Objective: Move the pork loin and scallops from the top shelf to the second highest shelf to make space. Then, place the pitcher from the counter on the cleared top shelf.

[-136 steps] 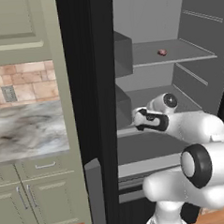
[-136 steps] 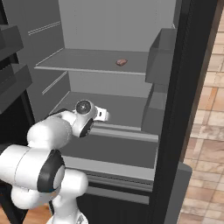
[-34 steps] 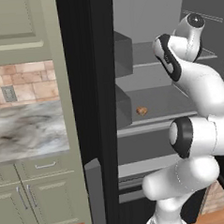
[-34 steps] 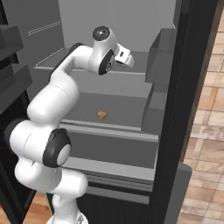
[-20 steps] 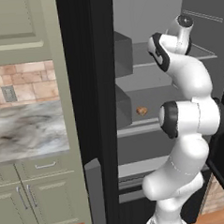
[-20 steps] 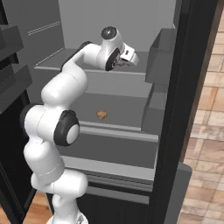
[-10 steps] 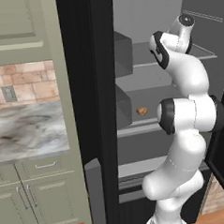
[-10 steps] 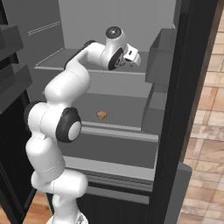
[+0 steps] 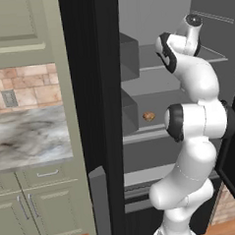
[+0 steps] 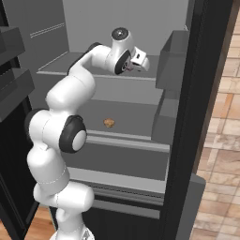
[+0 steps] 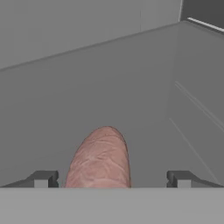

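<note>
The pinkish-brown pork loin (image 11: 103, 157) lies on the top shelf (image 10: 65, 65), right in front of my hand. My gripper (image 11: 111, 180) is open, and the meat's near end sits between the two fingertips (image 11: 43, 179), nothing touching it. From the right base, the gripper (image 10: 140, 63) hovers low over the top shelf. The small tan scallops (image 10: 109, 123) (image 9: 148, 116) rest on the second highest shelf (image 10: 126, 139), behind its thick front lip. The marbled counter (image 9: 32, 139) is left of the fridge. The pitcher is out of view.
The open fridge door (image 9: 95, 91) stands between the counter and the shelves. Dark door bins (image 10: 171, 61) hang on the right side. The fridge's back wall (image 11: 87, 78) is close behind the pork loin, and my own arm (image 9: 196, 85) spans the opening.
The hand has pushed a little farther in along the top shelf toward the pork loin. The jaws stay open, and the scallops have not moved.
</note>
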